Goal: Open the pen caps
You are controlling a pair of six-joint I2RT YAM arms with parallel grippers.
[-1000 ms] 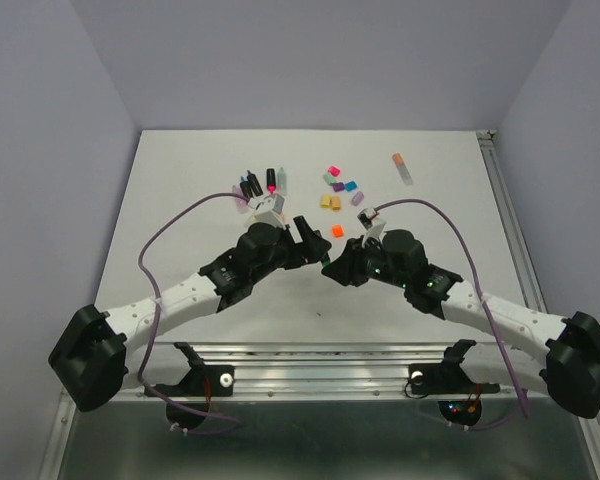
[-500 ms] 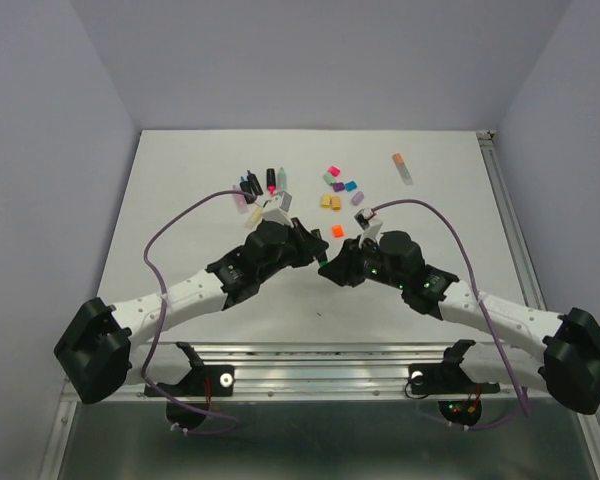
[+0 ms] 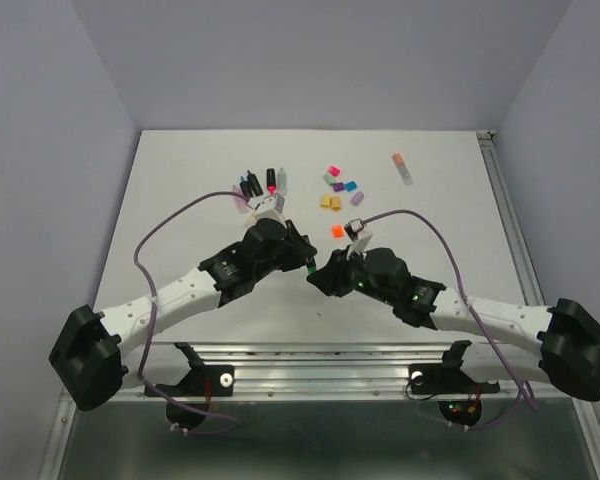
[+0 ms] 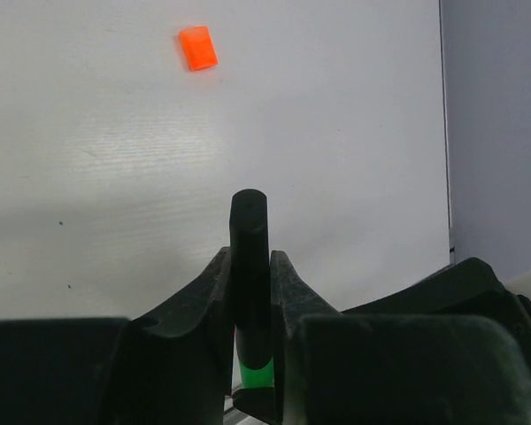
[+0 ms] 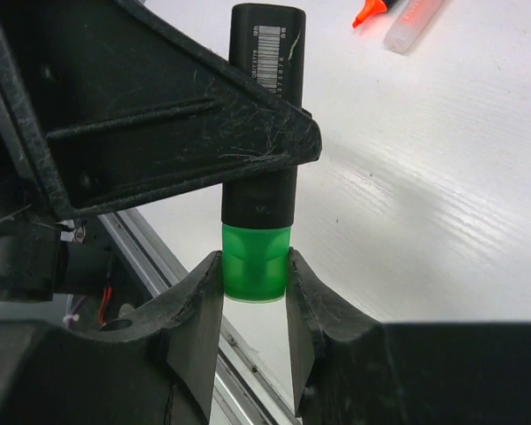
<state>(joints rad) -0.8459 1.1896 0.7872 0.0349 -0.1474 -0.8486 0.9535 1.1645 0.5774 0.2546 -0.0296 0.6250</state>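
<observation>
A black-barrelled pen [image 5: 264,115] with a green pen cap [image 5: 257,261] is held between both arms above the table. In the left wrist view my left gripper [image 4: 250,258] is shut on the black barrel [image 4: 250,239], with the green cap [image 4: 255,372] showing below the fingers. My right gripper [image 5: 255,266] is shut on the green cap, which sits on the barrel. From above, the left gripper [image 3: 303,262] and right gripper [image 3: 322,273] meet tip to tip. Several loose pen caps [image 3: 339,186] lie behind them, an orange one [image 3: 337,231] nearest.
Several pens [image 3: 260,184] lie in a cluster at the back left. One pastel pen with an orange end [image 3: 403,168] lies apart at the back right. A metal rail [image 3: 320,352] runs along the table's near edge.
My left gripper has closed on the pen's black barrel. My right gripper has drifted slightly toward the near edge, still joined at the pen.
</observation>
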